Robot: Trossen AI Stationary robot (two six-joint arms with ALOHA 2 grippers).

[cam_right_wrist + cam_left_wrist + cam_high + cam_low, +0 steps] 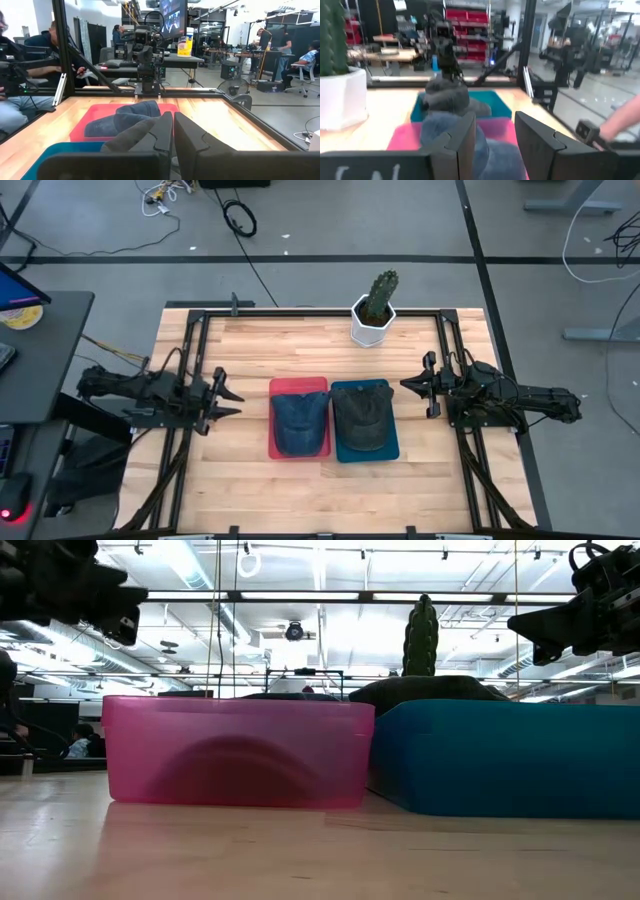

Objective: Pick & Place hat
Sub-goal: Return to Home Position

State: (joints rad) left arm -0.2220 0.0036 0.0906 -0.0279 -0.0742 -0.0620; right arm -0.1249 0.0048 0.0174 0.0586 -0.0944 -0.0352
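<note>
A blue denim hat (299,420) lies in a red bin (298,388), and a dark grey hat (362,418) lies in a teal bin (362,450) beside it at the table's middle. My left gripper (232,395) hovers left of the red bin, open and empty, pointing at the bins. Its fingers show in the left wrist view (495,125). My right gripper (408,385) hovers right of the teal bin, shut and empty. Its fingers show in the right wrist view (173,122). In the low view, both grippers are above the bins' rims.
A cactus in a white pot (375,310) stands at the table's far edge, behind the teal bin. Bare wood lies in front of the bins and at both sides. Black frame rails (450,350) run along the table's edges. People sit in the room beyond the table.
</note>
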